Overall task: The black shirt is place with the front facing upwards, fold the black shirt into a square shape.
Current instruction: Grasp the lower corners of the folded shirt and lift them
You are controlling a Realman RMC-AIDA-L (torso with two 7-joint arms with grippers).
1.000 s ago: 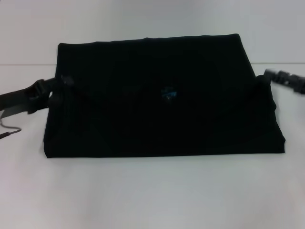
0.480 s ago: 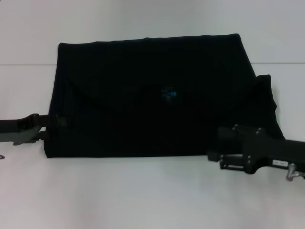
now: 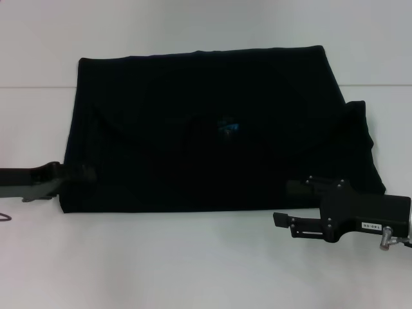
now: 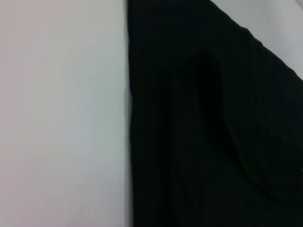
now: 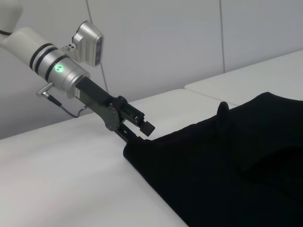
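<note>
- The large black soft-fabric shirt [image 3: 212, 129] is laid flat on the white table [image 3: 193, 264], already folded into a wide rectangle, with a small blue neck label [image 3: 228, 125] showing near its middle.
- The left gripper [image 3: 87, 172] is set low at the shirt's near-left corner; in the right wrist view its fingers [image 5: 142, 126] are seen spread apart, the lower one slid in at the cloth's edge and the upper one above it, so nothing is clamped.
- The right gripper [image 3: 286, 203] is held at the near-right corner, its body over the table just in front of the hem. Its fingers are apart.
- Beyond each gripper the fabric stretches away towards the far edge of the table; between the two grippers the near hem lies straight.
- The step in hand is judged to be the seizing of both near corners, ahead of a further fold.
- For the next move, each corner's layers would need to be pinched together, lifted evenly, and carried across so that the wide rectangle is brought closer to a square.
</note>
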